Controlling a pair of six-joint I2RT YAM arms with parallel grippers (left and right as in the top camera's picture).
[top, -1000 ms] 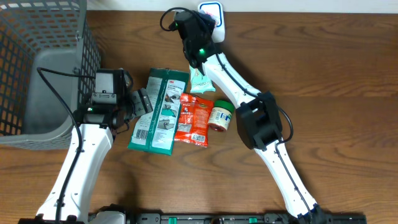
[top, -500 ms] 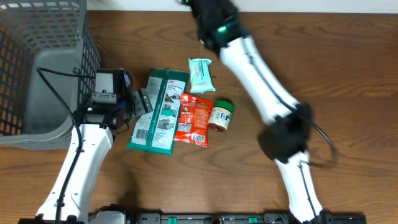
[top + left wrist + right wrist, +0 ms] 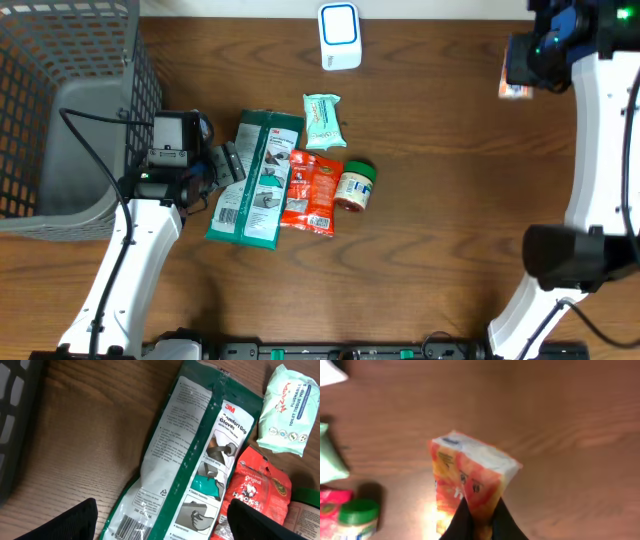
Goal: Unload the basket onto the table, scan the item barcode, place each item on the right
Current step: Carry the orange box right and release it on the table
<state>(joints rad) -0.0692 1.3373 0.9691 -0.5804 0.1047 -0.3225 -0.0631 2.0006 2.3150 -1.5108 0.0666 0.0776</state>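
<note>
Left of overhead frame: left fingers [image 3: 70, 522] stood spread and empty over the green glove packet [image 3: 200, 460] on the desk [image 3: 450, 250]. Top centre: scanner [image 3: 339, 22]. Upper right: right fingers [image 3: 457, 522] were pinched shut on one edge of the orange pouch [image 3: 470, 475], well apart from the scanner. Likely faults were that this thin edge grip might slip, or that the barcode might face away from the scanner.
</note>
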